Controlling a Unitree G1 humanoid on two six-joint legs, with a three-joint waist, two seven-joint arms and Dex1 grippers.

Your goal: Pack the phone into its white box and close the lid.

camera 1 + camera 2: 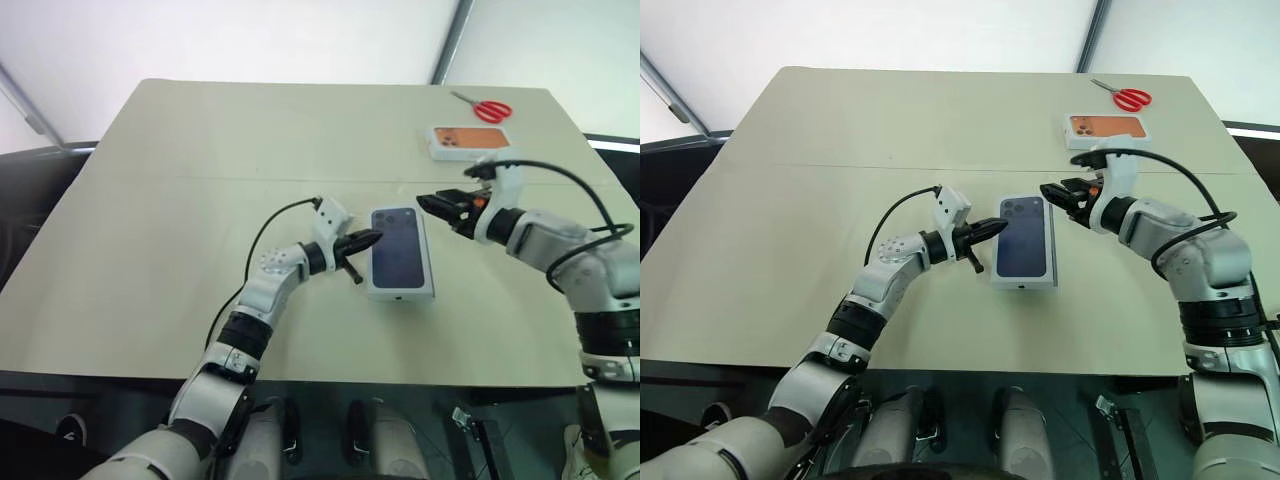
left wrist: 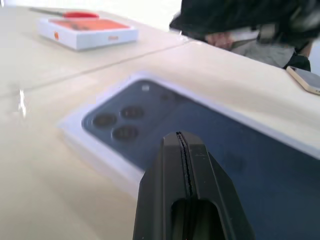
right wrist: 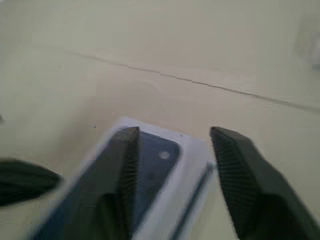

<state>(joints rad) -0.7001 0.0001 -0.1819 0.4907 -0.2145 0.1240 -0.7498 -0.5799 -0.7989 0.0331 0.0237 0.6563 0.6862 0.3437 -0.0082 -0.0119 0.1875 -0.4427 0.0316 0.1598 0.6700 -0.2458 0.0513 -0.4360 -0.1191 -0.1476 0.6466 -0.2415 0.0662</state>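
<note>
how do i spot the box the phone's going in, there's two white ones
On the beige table, look midway between the left gripper and right gripper. The white box there shows a dark navy phone; the other box, by the red scissors, is orange-topped.

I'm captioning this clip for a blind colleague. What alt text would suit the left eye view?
A shallow white box with a dark blue phone pictured camera-side up on its lid lies mid-table, flanked by two robot arms: the left claw, shut, at the box's left edge, the right claw, open, near its upper right corner. Farther back sit a white box with an orange phone picture and red scissors.
</note>
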